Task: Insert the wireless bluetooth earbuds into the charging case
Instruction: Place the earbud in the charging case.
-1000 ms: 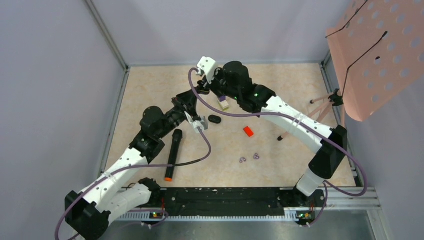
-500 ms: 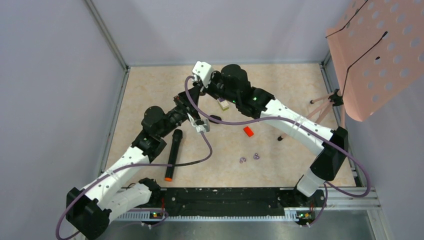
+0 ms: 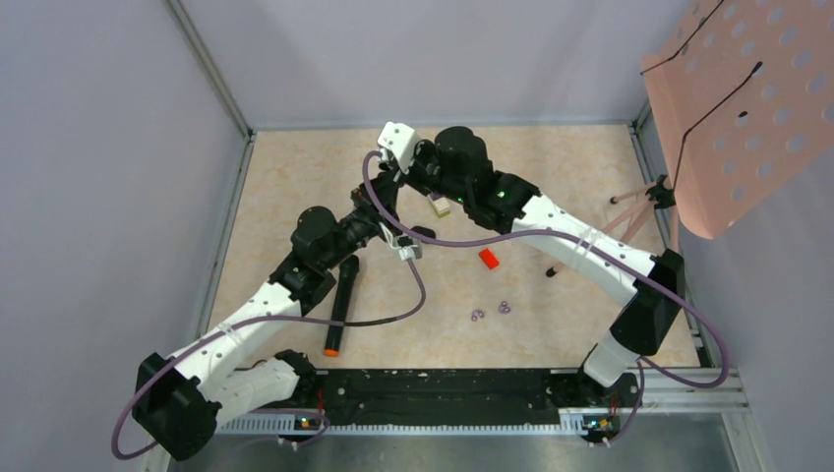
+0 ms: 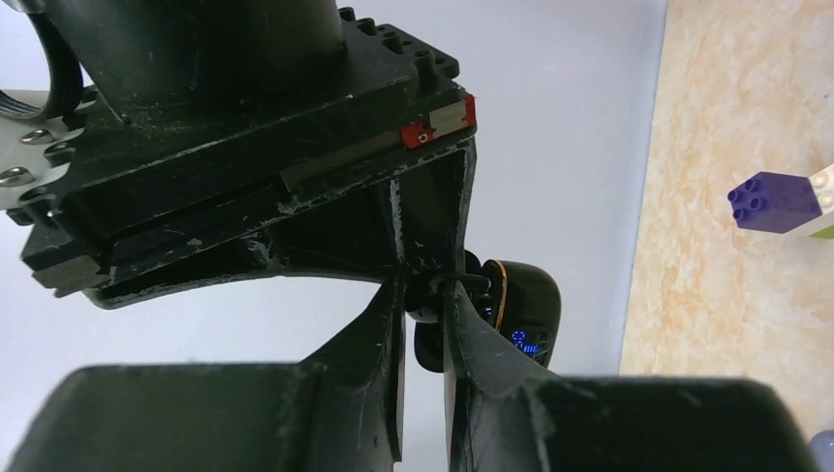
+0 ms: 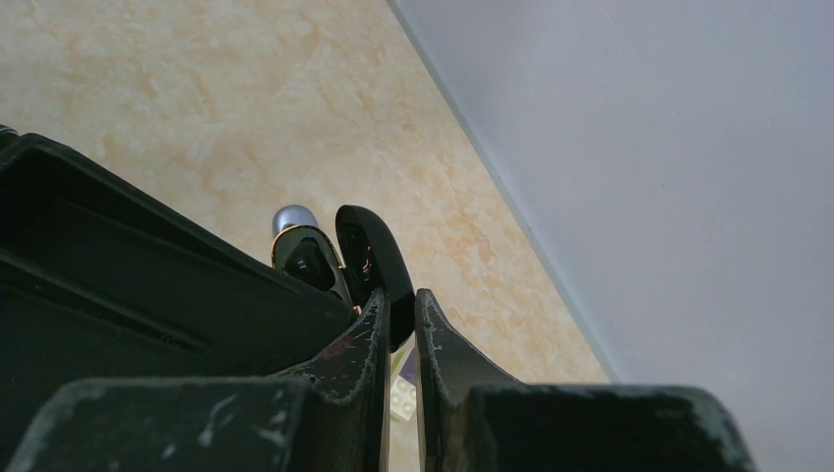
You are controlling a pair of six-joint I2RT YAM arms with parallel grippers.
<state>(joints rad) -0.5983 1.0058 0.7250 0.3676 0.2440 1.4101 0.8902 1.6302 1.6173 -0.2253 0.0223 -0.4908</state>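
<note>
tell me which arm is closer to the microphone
Left. The left arm crosses over the microphone's head end; the right arm stretches in from the right, well clear of it.

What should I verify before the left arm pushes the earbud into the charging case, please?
1. Left gripper shut on the earbud: ok, it is pinched at the tips.
2. Right gripper holding the charging case: ok, it appears to be pinched by its lid.
3. Lid open: ok, it stands away from the gold-rimmed body.
4. Earbud lined up with its socket: cannot tell, as the left gripper hides the socket.
5. Earbud seated: cannot tell.
</note>
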